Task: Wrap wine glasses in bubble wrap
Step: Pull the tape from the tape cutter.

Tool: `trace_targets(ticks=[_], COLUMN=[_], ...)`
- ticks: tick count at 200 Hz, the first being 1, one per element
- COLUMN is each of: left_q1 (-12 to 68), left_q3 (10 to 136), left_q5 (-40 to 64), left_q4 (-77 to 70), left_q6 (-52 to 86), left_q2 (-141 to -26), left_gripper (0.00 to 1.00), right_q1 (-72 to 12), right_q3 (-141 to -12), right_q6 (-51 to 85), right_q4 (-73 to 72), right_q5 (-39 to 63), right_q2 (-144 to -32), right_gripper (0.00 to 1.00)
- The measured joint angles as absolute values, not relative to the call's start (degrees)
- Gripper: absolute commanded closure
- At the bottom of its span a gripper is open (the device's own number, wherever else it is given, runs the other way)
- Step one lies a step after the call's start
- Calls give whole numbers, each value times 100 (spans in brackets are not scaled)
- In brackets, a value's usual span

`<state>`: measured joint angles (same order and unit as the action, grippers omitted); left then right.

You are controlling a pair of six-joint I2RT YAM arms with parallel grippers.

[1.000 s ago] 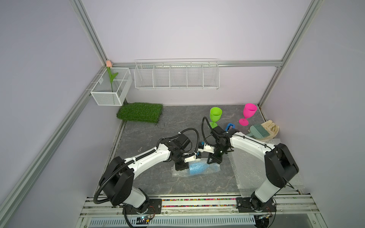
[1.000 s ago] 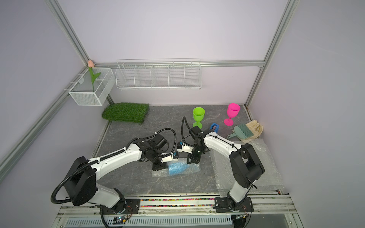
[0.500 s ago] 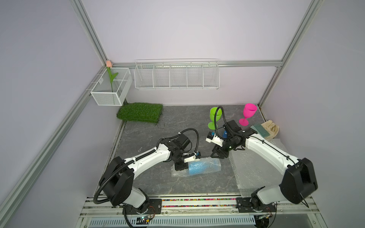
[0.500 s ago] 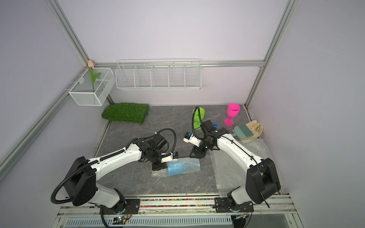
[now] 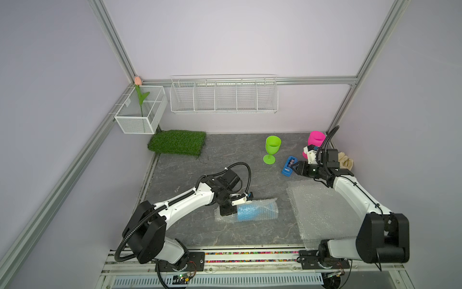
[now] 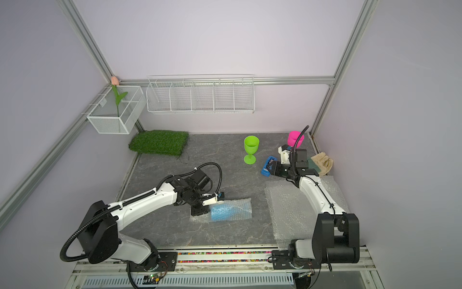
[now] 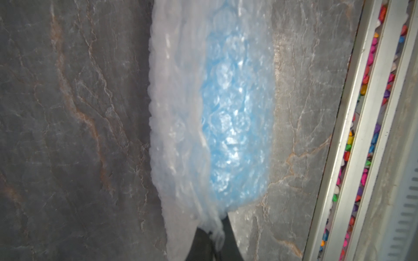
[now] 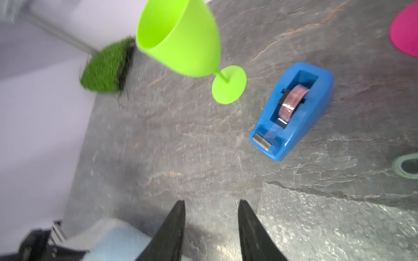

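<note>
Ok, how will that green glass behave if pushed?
Likely to tip: the green glass stands upright on a thin stem and small round foot. It looks like opaque plastic, so probably light and not brittle. On its side it may roll.

My matt black jaws, veined grey stone-look surface (image 8: 181, 146) with a dull sheen, clear bubbled plastic wrap (image 7: 176, 113) glinting over the blue goblet (image 7: 235, 113), smooth satin plastic lime goblet (image 8: 187, 40), glossy blue plastic dispenser (image 8: 321, 101), fuzzy green turf (image 8: 104, 67)
</note>
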<state>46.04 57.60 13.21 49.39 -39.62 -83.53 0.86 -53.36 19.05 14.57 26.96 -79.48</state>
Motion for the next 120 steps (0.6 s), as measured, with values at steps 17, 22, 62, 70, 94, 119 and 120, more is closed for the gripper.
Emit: trace_targets(ticks=[17, 22, 62, 70, 94, 119, 120], left_q1=[4604, 4604, 4604, 4604, 4604, 4604, 4604], left_q3=[5732, 5719, 5511, 5492, 5487, 5487, 5487], left_q5=[1192, 1160, 1004, 991, 967, 939, 939], left_q4=[4943, 4941, 4895, 4893, 4864, 4845, 4845], left_q6=[-3959, -3959, -3959, -3959, -3959, -3959, -3959], left_q2=[-8270, -8243, -8003, -7977, -7964, -7964, -7964], left_gripper=[100, 100, 100, 100, 100, 100, 100], right_q1=[405, 489, 735, 735, 714, 637, 633], right_q3=[-5140, -5063, -4829, -4829, -4836, -4919, -4923], right_q6=[2484, 2630, 3496, 3605, 3811, 3911, 3916], right_q4=[899, 742, -198, -370, -738, -919, -915], right_q5=[2886, 2950, 3330, 3395, 3481, 3527, 3529], right_q2=[-8171, -8243, -8954, -9085, -9400, -9762, -9769], right_gripper=[55, 54, 59, 59, 59, 59, 60])
